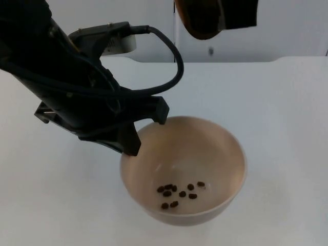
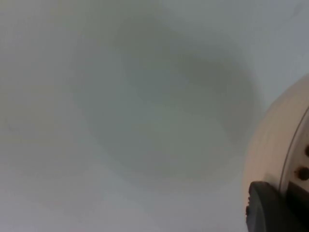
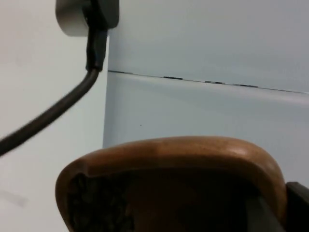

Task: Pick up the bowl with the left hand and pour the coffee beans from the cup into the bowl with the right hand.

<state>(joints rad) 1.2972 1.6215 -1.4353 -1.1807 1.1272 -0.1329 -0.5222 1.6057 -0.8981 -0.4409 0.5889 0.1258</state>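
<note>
My left gripper (image 1: 146, 128) is shut on the far-left rim of a cream bowl (image 1: 210, 148), one finger inside and one outside. The bowl is held above the table, and several coffee beans (image 1: 179, 193) lie on its bottom. In the left wrist view a black fingertip (image 2: 271, 209) sits against the bowl's outer wall (image 2: 275, 145), and the bowl's shadow (image 2: 164, 106) falls on the table below. High behind the bowl, my right gripper (image 1: 223, 14) is shut on a brown wooden cup (image 1: 201, 21). In the right wrist view the cup's rim (image 3: 174, 154) is tilted, with dark beans (image 3: 96, 203) inside.
The white table top (image 1: 287, 113) spreads around and beneath the bowl. It ends at the grey partition wall (image 1: 154, 31) at the back, which is also seen as the partition wall (image 3: 207, 38) in the right wrist view.
</note>
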